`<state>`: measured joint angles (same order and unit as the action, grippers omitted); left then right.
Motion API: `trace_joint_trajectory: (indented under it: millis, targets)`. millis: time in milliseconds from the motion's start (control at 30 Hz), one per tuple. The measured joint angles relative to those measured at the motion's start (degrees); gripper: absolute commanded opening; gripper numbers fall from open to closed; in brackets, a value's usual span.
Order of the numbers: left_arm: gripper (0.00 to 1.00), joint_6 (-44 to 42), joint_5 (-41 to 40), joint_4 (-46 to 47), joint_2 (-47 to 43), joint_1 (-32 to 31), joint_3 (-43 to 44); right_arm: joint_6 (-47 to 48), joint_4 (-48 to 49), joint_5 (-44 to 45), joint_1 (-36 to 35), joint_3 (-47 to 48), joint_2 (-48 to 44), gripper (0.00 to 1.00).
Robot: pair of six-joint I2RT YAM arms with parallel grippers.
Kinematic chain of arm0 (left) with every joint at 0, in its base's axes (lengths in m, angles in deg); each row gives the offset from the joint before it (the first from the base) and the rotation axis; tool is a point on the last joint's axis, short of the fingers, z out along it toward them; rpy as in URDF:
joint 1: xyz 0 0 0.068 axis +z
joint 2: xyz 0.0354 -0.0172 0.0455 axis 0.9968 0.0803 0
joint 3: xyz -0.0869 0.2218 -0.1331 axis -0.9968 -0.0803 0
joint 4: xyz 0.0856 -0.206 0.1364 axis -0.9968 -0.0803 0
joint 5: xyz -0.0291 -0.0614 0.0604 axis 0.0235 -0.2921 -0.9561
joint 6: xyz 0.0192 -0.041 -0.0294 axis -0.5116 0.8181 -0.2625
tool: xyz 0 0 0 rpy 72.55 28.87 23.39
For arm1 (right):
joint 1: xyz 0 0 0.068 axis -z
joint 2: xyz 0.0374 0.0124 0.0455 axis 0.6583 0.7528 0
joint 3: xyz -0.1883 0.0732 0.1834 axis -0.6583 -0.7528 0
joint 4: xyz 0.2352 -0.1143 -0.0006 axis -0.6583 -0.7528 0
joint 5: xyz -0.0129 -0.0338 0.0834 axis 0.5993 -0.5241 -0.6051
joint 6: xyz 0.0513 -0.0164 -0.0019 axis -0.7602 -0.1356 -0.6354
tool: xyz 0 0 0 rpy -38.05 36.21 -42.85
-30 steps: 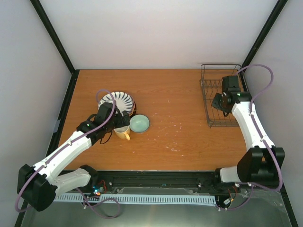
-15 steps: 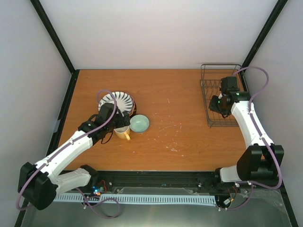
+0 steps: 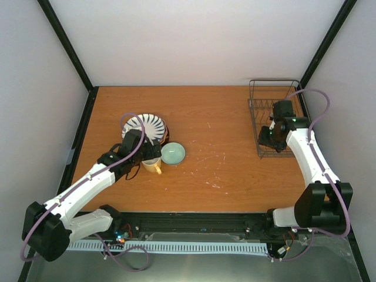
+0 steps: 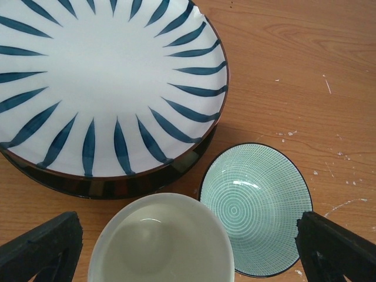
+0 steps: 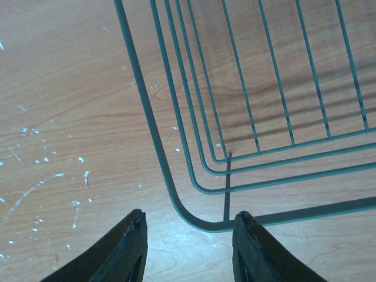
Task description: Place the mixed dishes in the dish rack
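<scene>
The yellow mug point(image 3: 153, 166) stands upright at the table's left, its pale inside showing in the left wrist view point(image 4: 161, 244). The mint-green bowl point(image 3: 173, 153) point(image 4: 255, 208) sits just to its right. The striped white plate point(image 3: 147, 126) point(image 4: 100, 76) lies on a dark brown-black plate point(image 4: 126, 185) behind them. Pink and orange plate edges show beneath the striped plate. My left gripper point(image 3: 150, 155) point(image 4: 188, 235) is open wide above the mug. The dish rack point(image 3: 275, 117) stands empty at the back right. My right gripper point(image 3: 267, 137) point(image 5: 188, 232) is open over the rack's near-left corner wire point(image 5: 194, 218).
Black frame posts run along the table's left and right edges. The rack sits close to the right post point(image 3: 326, 47). White scuff marks point(image 3: 214, 158) dot the wooden tabletop between the dishes and the rack.
My right gripper has moved a little left and nearer, from over the rack's inside to its near-left corner. My left gripper has stayed over the mug.
</scene>
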<state>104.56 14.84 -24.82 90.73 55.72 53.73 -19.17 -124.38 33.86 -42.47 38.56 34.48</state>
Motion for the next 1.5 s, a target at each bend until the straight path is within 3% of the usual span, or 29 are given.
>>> trace_joint_trajectory:
  millis: [767,1033,1333,1500]
  targets:
    - [1.0,-0.2,0.1,1.4,0.0,0.0,-0.8,0.7,2.3,5.3,-6.6,-3.2,5.0,0.36]
    - [1.0,-0.3,-0.1,1.5,0.4,0.0,-0.9,1.2,3.6,6.1,-8.8,-2.1,9.2,0.28]
    - [1.0,-0.5,-0.7,1.5,0.6,0.0,-1.1,1.4,3.6,5.5,-11.1,-1.9,11.5,0.04]
    - [1.0,-0.7,-0.9,1.5,0.9,0.0,-1.1,3.5,3.1,6.2,-11.5,-1.1,11.9,0.03]
